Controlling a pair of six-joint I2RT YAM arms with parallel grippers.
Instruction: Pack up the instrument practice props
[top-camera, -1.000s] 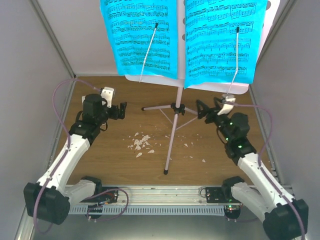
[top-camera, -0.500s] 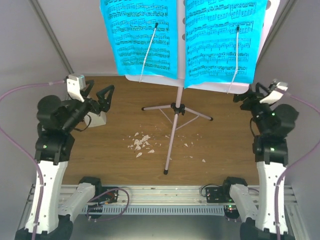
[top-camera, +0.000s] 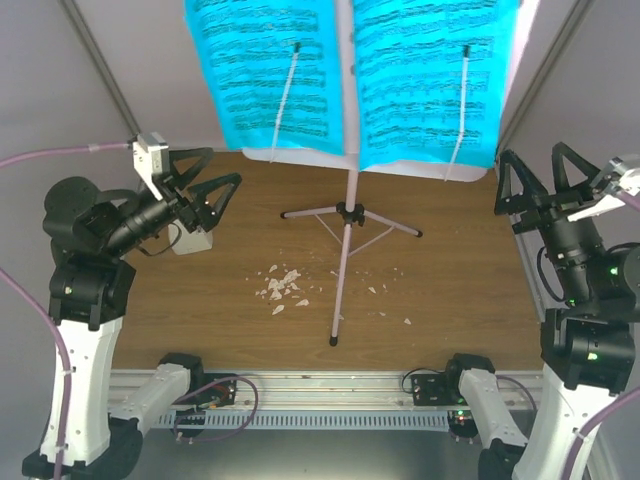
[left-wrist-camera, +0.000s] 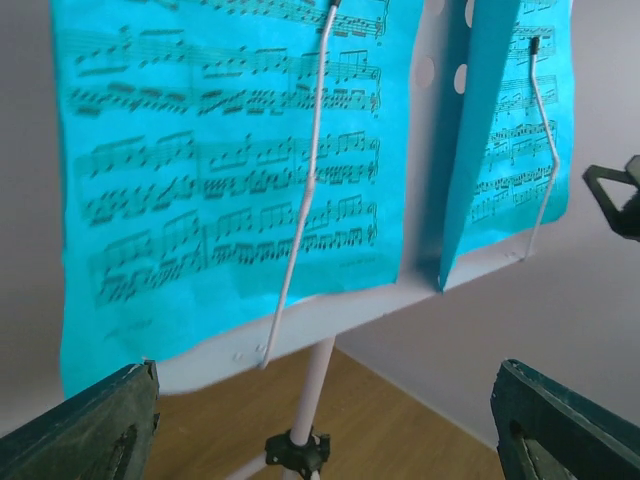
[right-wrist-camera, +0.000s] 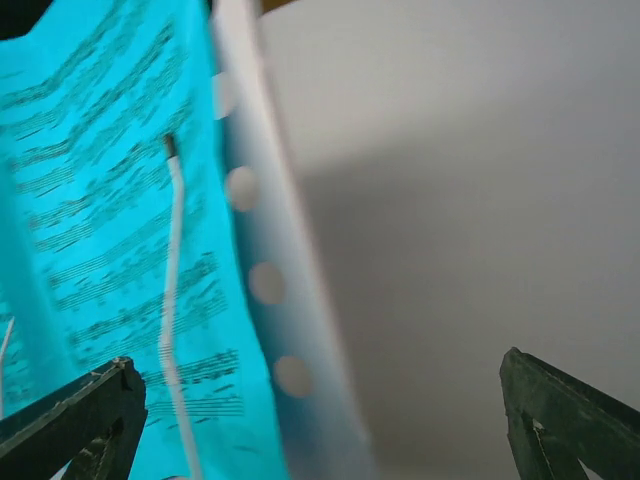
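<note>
Your music stand (top-camera: 346, 215) is upright on its tripod at the middle of the desk (top-camera: 450, 290). Both blue sheet-music pages (top-camera: 265, 70) lie against its plate (left-wrist-camera: 435, 120), each pinned by a thin wire arm (top-camera: 285, 95) (that is why they sit flat instead of sliding off the ledge). Those wires will likely have to give way before a page comes free.

The left tool (top-camera: 225, 165) is raised to the left of the stand, jaws spread wide and holding nothing. Its wrist view looks straight at the left page, which suggests it is lined up for that sheet. The right tool (top-camera: 532, 155) hangs to the right of the stand, likewise released and empty, facing the plate's perforated edge and the right page.

The small white metronome (top-camera: 192, 242) sits on the desk left of the stand, partly hidden behind the left tool. White crumbs (top-camera: 280, 288) lie near the stand's front leg and are no part of the pack-up. Judging by how things lie, nothing is packed yet.
</note>
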